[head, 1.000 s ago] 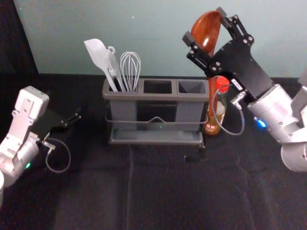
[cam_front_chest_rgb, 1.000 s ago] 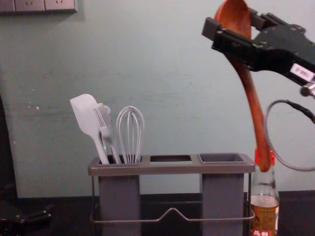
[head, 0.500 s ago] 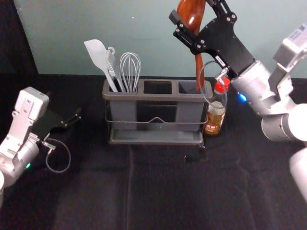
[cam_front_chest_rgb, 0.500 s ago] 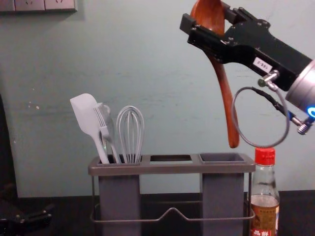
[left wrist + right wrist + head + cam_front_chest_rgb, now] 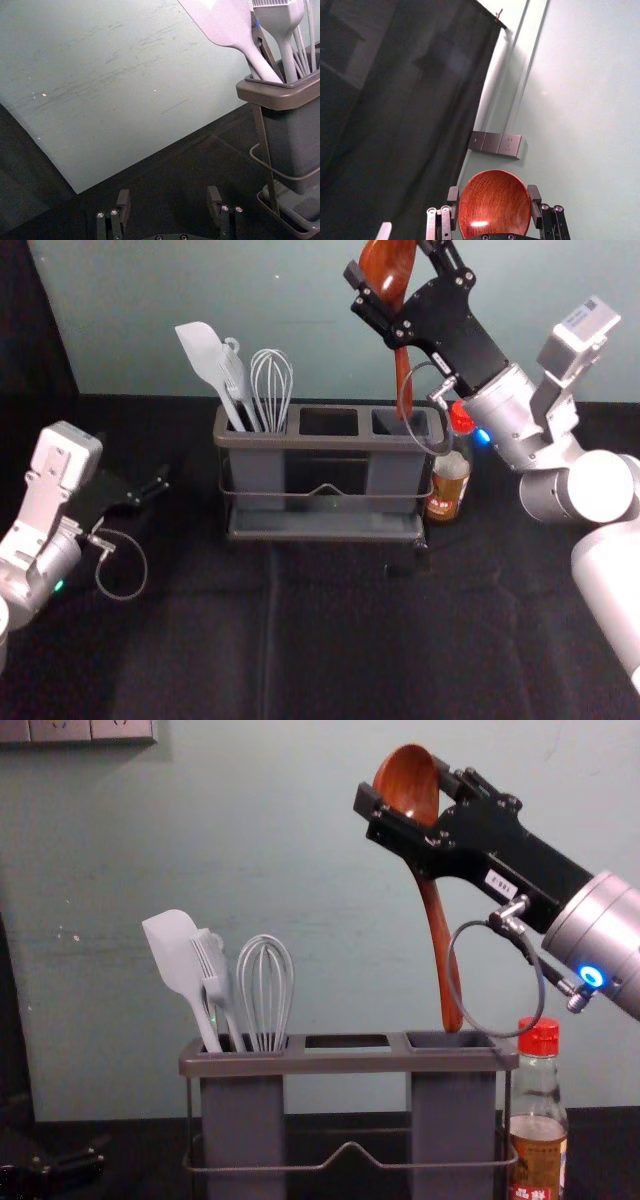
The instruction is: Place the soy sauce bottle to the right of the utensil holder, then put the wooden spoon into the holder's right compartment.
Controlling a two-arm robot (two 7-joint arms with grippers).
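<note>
In the head view my right gripper (image 5: pixel 388 262) is shut on the wooden spoon (image 5: pixel 402 375), bowl up and handle down. The chest view has the handle tip (image 5: pixel 453 1020) at the mouth of the right compartment (image 5: pixel 485 1040); whether it is inside, I cannot tell. In the right wrist view, the right gripper (image 5: pixel 493 195) has a finger on each side of the bowl (image 5: pixel 495 205). The soy sauce bottle (image 5: pixel 447 490) stands upright just right of the utensil holder (image 5: pixel 325 442). My left gripper (image 5: pixel 158 490) is parked at left, open in the left wrist view (image 5: pixel 168 200).
A white spatula (image 5: pixel 180 955), a brush (image 5: pixel 212 970) and a whisk (image 5: pixel 265 990) stand in the holder's left compartment. The right gripper's looped cable (image 5: pixel 457 955) hangs close to the spoon handle and above the holder's right end. A wall rises behind the table.
My right gripper has carried the spoon leftward from over the bottle to above the right compartment. The left arm, holder and bottle have stayed put.
</note>
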